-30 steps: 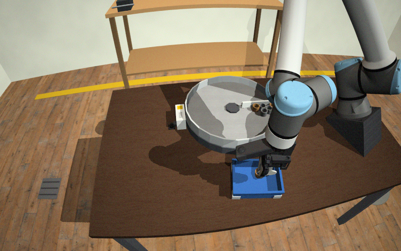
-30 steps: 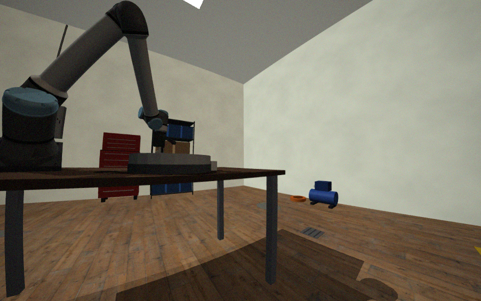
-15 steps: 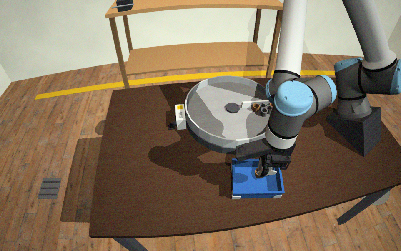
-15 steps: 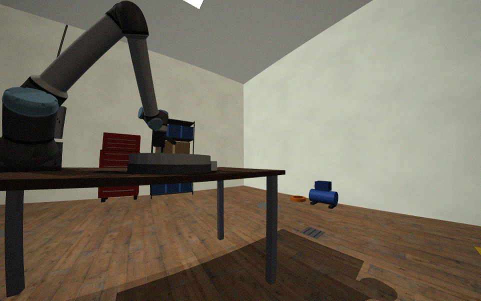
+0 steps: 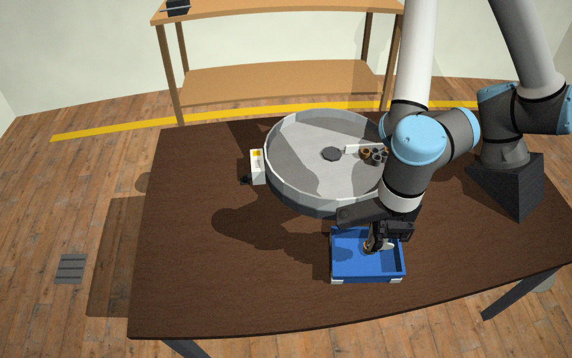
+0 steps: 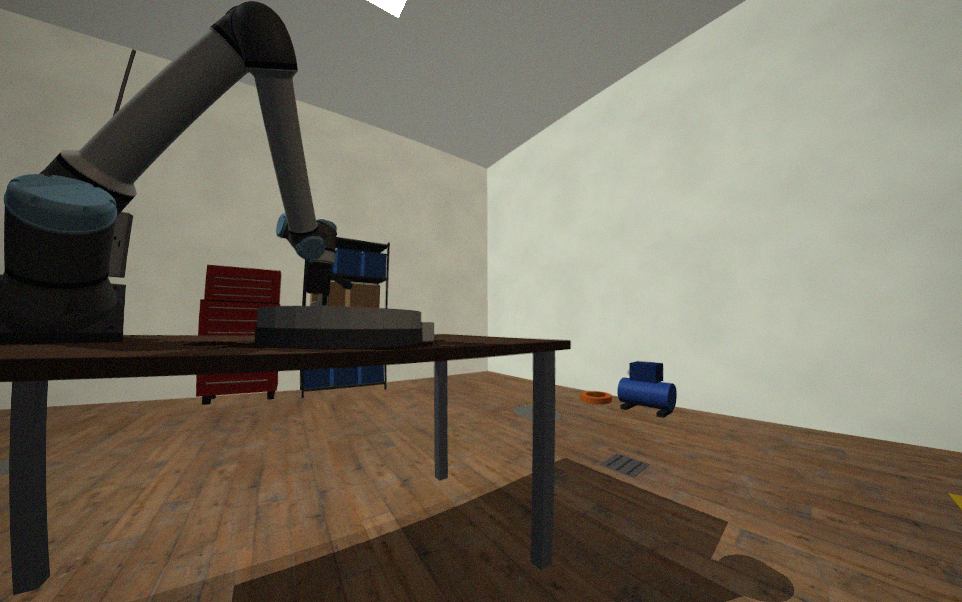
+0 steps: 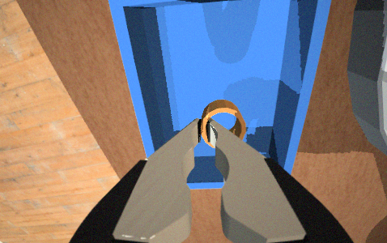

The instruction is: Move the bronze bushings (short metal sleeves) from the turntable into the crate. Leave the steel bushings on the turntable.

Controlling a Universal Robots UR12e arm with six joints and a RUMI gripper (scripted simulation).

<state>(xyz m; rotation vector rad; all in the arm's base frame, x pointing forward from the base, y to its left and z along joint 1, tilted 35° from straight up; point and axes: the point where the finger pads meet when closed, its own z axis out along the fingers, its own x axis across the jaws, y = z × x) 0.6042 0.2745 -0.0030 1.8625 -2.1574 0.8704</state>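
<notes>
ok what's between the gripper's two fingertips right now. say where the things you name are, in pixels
The near wall of the bronze bushing (image 5: 365, 247) (image 7: 222, 106), pinched by the gripper (image 5: 370, 251) (image 7: 203, 120), one finger inside the ring; the wrist view shows it.

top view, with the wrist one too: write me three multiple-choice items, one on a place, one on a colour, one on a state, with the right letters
1. Where is the crate?
A) on the turntable
B) on the floor
C) on the table

2. What colour is the crate?
A) blue
B) red
C) green

3. How is the pincer?
A) wide open
B) shut on a bronze bushing
C) shut on a steel bushing

1 C: the top view shows it on the tabletop beside the turntable.
2 A: its walls and bottom are blue in both views.
3 B: the wrist view shows the ring's wall between the fingertips.
</notes>
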